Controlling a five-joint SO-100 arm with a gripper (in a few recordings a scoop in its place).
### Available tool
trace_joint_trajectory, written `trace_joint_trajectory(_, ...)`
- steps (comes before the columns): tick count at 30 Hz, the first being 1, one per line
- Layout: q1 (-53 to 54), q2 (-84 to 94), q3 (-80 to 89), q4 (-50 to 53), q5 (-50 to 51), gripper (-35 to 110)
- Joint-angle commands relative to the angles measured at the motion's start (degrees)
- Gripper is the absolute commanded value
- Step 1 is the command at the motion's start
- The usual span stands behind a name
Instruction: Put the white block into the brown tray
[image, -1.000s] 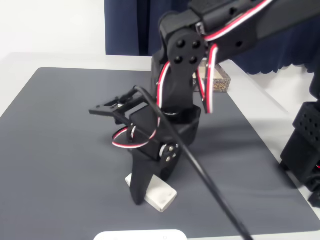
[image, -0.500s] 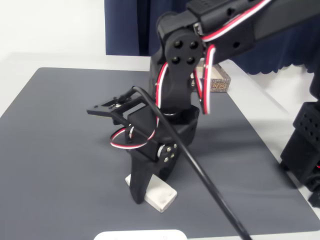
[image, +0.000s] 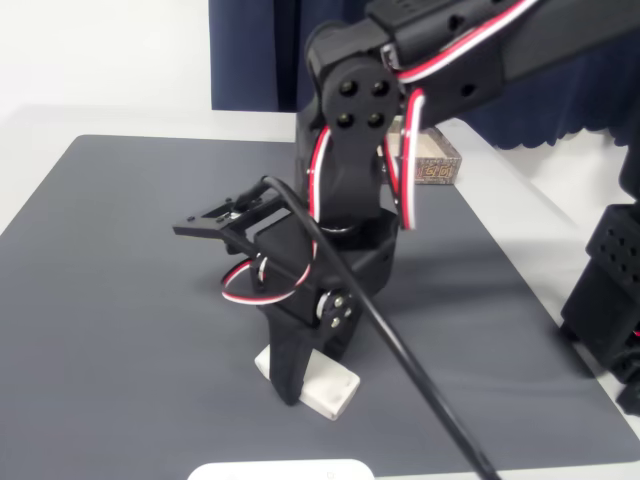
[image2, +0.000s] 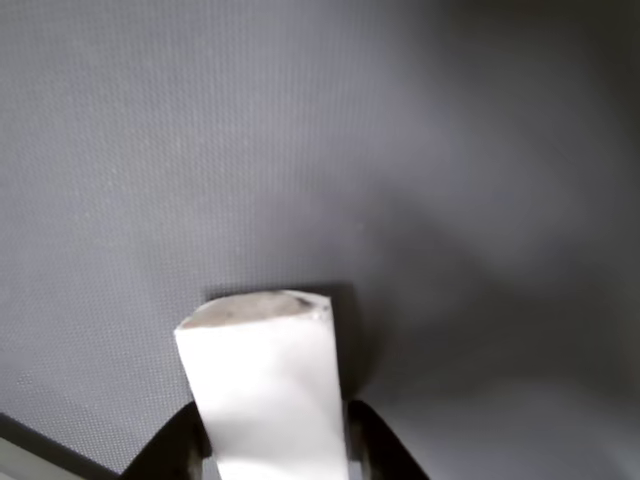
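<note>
The white block (image: 328, 387) lies low at the front of the grey mat (image: 120, 280), with my gripper (image: 292, 392) standing upright over it. In the wrist view the white block (image2: 268, 390) sits between my two dark fingers (image2: 176, 456), which are closing on its sides; the gripper (image2: 275, 455) is not yet shut on it. Whether the block rests on the mat or hangs just above it, I cannot tell. The brown tray (image: 437, 161) stands at the mat's far edge, mostly hidden behind my arm, with its patterned brown wall and gold lettering showing.
A flat rounded white piece (image: 280, 469) lies at the front edge, just before the block. A dark blue curtain (image: 255, 55) hangs behind the table. Open mat spreads to the left of my arm.
My gripper has closed a little further and the white block has moved slightly to the right. The upper arm has leaned slightly left.
</note>
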Motion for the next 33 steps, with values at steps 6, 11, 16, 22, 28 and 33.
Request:
trace_joint_trajectory(6,-0.8,-1.1,-3.8,1.8,0.4,26)
trace_joint_trajectory(11,-1.0,-1.5,-4.6,1.8,0.5,25)
trace_joint_trajectory(16,-1.1,-1.5,-4.3,1.8,0.4,25)
trace_joint_trajectory(22,-1.1,1.7,-4.6,2.9,-0.8,23)
trace_joint_trajectory(28,2.5,11.0,-1.1,3.3,-3.2,23)
trace_joint_trajectory(33,6.4,18.5,1.2,7.9,-5.2,23)
